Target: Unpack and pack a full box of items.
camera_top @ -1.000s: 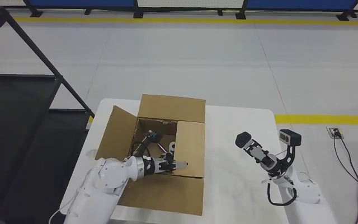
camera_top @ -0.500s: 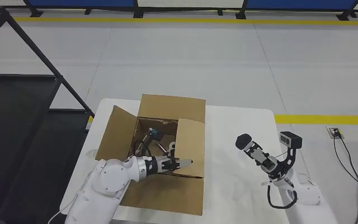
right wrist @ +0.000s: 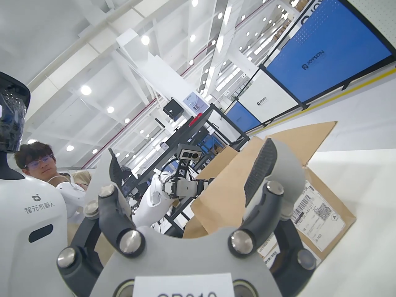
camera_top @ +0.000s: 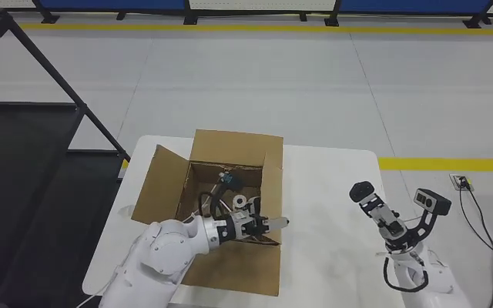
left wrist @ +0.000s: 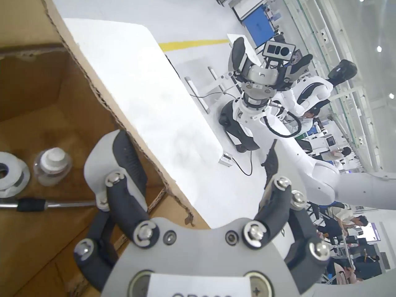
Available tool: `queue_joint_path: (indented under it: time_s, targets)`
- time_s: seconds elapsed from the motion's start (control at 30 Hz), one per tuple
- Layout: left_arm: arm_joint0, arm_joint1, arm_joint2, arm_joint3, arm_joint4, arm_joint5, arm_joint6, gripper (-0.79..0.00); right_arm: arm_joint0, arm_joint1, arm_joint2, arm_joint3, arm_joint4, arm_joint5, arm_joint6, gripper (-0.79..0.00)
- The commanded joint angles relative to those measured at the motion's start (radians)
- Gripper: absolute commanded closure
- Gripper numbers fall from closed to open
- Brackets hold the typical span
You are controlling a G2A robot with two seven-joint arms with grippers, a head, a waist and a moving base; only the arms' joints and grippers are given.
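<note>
Cardboard box (camera_top: 236, 146) sits mid-counter (camera_top: 331, 208), three flaps folded out, R-side flap (camera_top: 271, 192) standing up. L pincer (left wrist: 198, 152): jaws apart, astride that flap's edge, one finger inside box, clamped on nothing. R pincer (right wrist: 190, 156): apart too, empty, raised by counter's R side, well apart from box. Inside: small bottle (left wrist: 52, 165), tape roll (left wrist: 9, 176), metal tool (left wrist: 46, 204) w/ black grip. Unpacking looks barely begun: flaps opened, seen items all inside. Taking out + repacking all left.

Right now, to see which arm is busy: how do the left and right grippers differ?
The left gripper straddles the box's flap, one finger inside; the right gripper is apart from the box. The left lies low at the cardboard; the right tilts up toward the ceiling. Both are open, empty.
</note>
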Motion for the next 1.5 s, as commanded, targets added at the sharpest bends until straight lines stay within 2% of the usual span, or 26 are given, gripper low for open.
queue_joint_path:
  time_s: [0.0,0.3,0.67,1.17,1.47]
  targets:
    - [-0.023,-0.007,0.039,0.015,0.005,-0.016,-0.002,-0.785,-0.024,0.002,0.018,-0.012,0.009,0.001,-0.005,-0.785]
    - [-0.112,-0.042,0.178,0.112,0.04,-0.021,0.026,-0.785,-0.101,0.006,0.077,-0.049,0.024,0.001,-0.026,-0.785]
    - [-0.197,-0.084,0.287,0.236,0.034,-0.014,0.026,-0.785,-0.109,0.007,0.096,-0.042,0.024,0.001,-0.02,-0.785]
    - [-0.241,-0.118,0.347,0.316,0.037,-0.006,-0.01,-0.785,-0.04,0.018,0.034,0.043,0.002,0.01,0.029,-0.785]
    - [-0.24,-0.113,0.307,0.288,0.043,-0.02,-0.032,-0.785,-0.023,0.025,0.014,0.048,-0.003,0.01,0.029,-0.785]
